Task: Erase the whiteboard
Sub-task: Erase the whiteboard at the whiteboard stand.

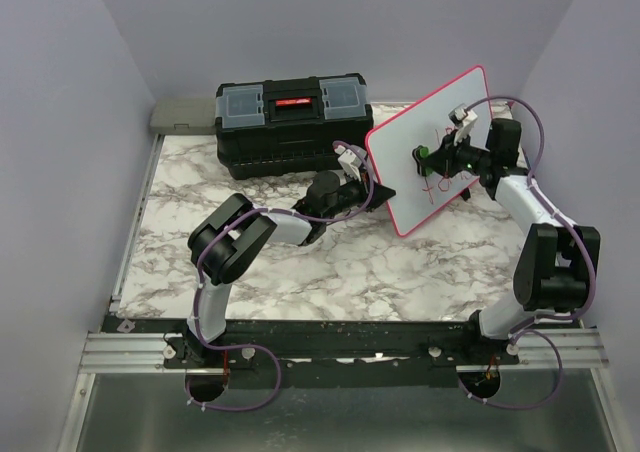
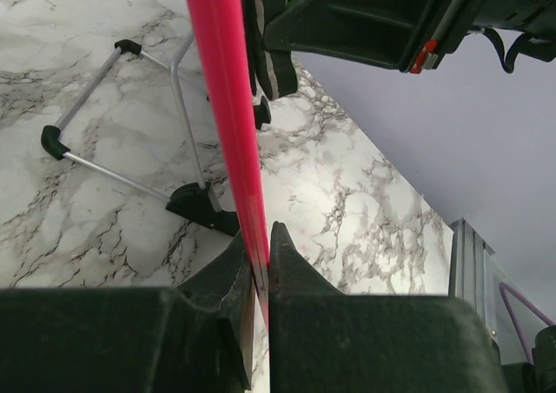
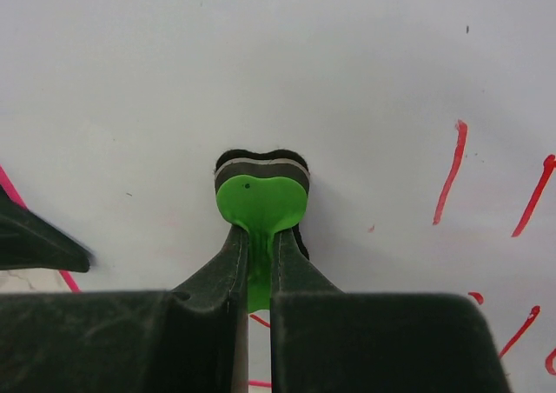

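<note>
The left hand (image 2: 259, 258) pinches the lower-left rim of the whiteboard (image 1: 415, 122), which stands tilted on the bench (image 1: 300, 262). The right hand (image 3: 258, 254) grips a green eraser (image 3: 261, 203) pressed to the board's face beside red writing (image 3: 450, 171). A toolbox (image 1: 290, 122) sits left of the board, farther back.

Robot lab cell: plain lilac walls (image 1: 60, 122), marble-print tabletop (image 1: 350, 272), aluminium mounting rail (image 1: 130, 350)
</note>
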`<state>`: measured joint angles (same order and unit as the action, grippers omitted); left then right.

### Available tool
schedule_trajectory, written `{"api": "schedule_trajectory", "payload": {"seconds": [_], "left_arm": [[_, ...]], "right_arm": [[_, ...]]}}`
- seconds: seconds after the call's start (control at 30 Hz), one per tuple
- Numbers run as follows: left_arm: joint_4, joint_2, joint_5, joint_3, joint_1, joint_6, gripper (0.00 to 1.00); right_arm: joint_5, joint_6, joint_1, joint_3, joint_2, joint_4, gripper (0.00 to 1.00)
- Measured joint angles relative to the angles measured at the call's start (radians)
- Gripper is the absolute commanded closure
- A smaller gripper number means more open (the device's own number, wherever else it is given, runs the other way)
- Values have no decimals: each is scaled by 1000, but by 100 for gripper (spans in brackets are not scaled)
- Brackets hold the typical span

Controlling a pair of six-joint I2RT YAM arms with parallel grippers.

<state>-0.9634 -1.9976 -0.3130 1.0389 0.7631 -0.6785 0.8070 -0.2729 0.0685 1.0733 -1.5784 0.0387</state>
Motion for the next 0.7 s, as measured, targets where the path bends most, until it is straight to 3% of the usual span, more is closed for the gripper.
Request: {"api": "schedule_trajectory", "payload": {"seconds": [0.17, 0.37, 0.53, 0.7], "left_arm": [[-2, 0, 0, 0, 0, 8, 100], [-8, 0, -2, -3, 0, 17, 100], [-14, 0, -2, -6, 0, 22, 100], [-15, 0, -2, -7, 0, 17, 100]], "right_arm": [[-15, 129, -8, -1, 4, -92, 99], [-163, 220, -13, 47, 1, -135, 99], [-277, 211, -14, 67, -10, -134, 99], [-286, 117, -14, 54, -12, -97, 99]]}}
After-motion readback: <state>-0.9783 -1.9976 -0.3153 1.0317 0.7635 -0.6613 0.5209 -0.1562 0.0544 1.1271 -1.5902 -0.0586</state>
